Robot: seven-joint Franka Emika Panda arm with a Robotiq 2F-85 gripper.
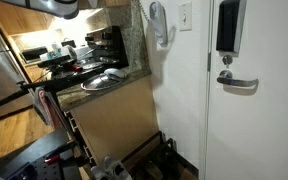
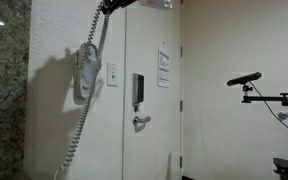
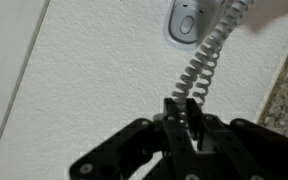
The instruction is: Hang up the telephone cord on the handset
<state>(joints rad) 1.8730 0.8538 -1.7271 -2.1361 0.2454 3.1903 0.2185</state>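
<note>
Handset point(image 2: 85, 72) on white wall point(image 2: 54, 40) — granite point(image 2: 2, 90) beside

I've got the gripper point(image 3: 185, 104) up high; in an exterior view it only just shows at the top edge. Its jaws are pinched tight on the telephone cord point(image 3: 206, 55), the black fingers point(image 3: 170, 112) nearly touching.

Whitish coiled plastic, slight sheen: telephone cord point(image 3: 209, 55). Smooth light-grey glossy plastic: handset point(image 3: 189, 20). Black, matt, hard-looking: fingers point(image 3: 172, 115). White paint, fine rough texture: wall point(image 3: 94, 80). Speckled polished stone: panel point(image 2: 4, 90). Smooth white paint, matt: door point(image 2: 149, 150). Silvery metal, dull shine: door handle point(image 2: 141, 121).
</note>
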